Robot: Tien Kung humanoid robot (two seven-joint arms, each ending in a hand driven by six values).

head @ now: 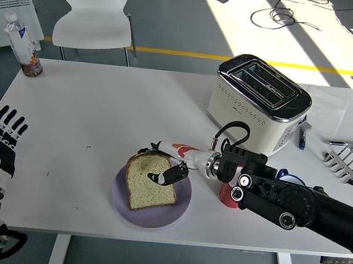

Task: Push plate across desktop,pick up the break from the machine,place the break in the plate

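The right hand (168, 168) is letting go of the bread's top edge, slice lying on the plate (183, 200). Light, soft, crumbly: hold the crust gently.

A white surface (104, 113) is seen, with a cream and chrome toaster (259, 102) standing on its right part. Left of and nearer than the toaster, a purple plate (151, 207) is set by the near edge. A red cup (228, 195) is placed directly in front of the toaster. A bottle (20, 41) is stood far left of the toaster, a metal rack (347, 164) and pens (348, 144) to its right.
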